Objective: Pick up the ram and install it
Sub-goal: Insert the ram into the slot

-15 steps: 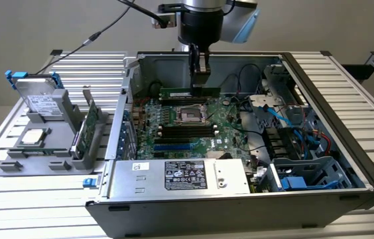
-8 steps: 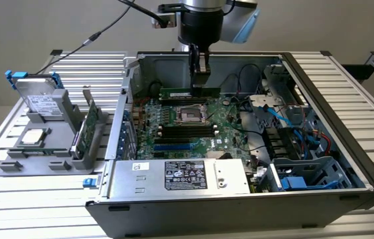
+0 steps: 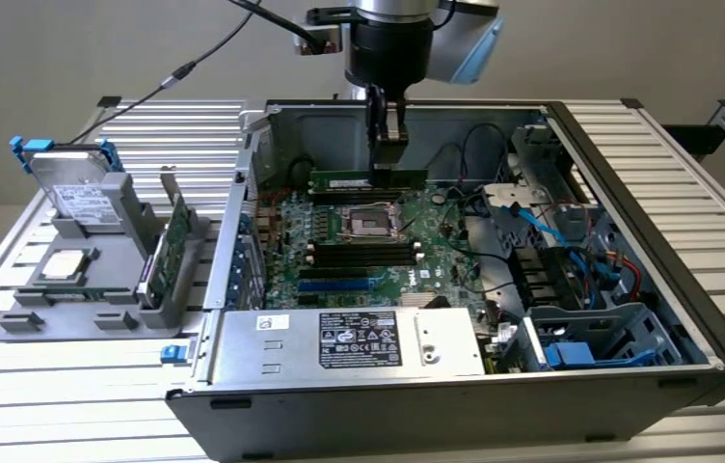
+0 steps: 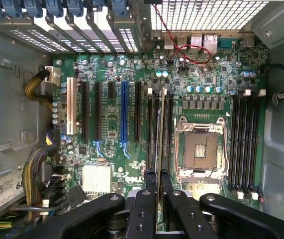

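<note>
We are clamping the long, thin green circuit-board ram stick (image 3: 365, 179) in our black metal jaws, hanging it just above the green motherboard (image 4: 112, 124) inside the open grey steel computer case (image 3: 401, 424). Its long axis is running parallel to the black plastic memory slots (image 4: 150, 124) beside the silver processor socket (image 4: 200, 149).

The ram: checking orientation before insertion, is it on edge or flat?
On edge: the pincer grips the ram with its broad face sideways, thin edge up along the memory slots.

Bright, even light throughout (soft shadows, faint glare).
</note>
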